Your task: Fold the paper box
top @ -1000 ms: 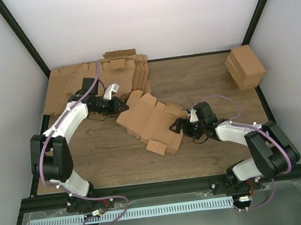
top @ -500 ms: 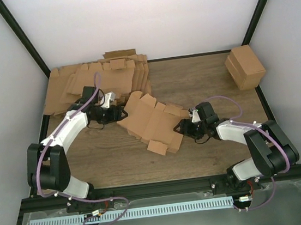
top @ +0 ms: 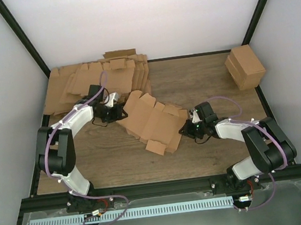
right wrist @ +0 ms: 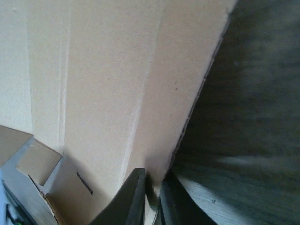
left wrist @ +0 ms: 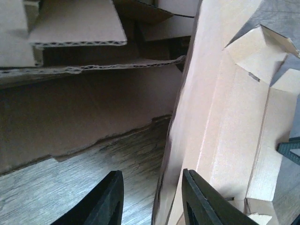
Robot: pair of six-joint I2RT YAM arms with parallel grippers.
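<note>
1. i read the paper box (top: pixel 152 122), a flat plain brown die-cut cardboard sheet with flaps and tabs, lying open on the dark wood-grain table (top: pixel 207 81) about mid-table, between my 2 arms and turned at a slant.
2. the cardboard faces i can see are plain brown; the left wrist view only shows the corrugated fluting along cut edges.
3. left claw (top: pixel 118 112): it sits at the sheet's far-left edge. in the left wrist view the left claw (left wrist: pixel 152 204) has its 2 black fingers (left wrist: pixel 110 199) well apart, with the raised edge of the paper box (left wrist: pixel 225 117) between them and neither finger pressing on it.
4. right claw (top: pixel 186 129): it sits at the sheet's right edge. in the right wrist view the right claw (right wrist: pixel 151 199) has its fingers (right wrist: pixel 133 197) drawn almost together, pinching the edge of the paper box (right wrist: pixel 103 70).
5. the thick pile of brown cardboard sheets (top: pixel 81 82) covers the far-left corner of the table, just behind the left claw; in the left wrist view its layers (left wrist: pixel 75 28) stand right ahead of the fingers, close to the sheet's edge.
6. a blocky brown cardboard carton (top: pixel 245 67) stands at the far right, well apart from the sheet and both claws.
7. a purple cable (top: pixel 229 103) loops over the right arm, near the sheet's right side.
</note>
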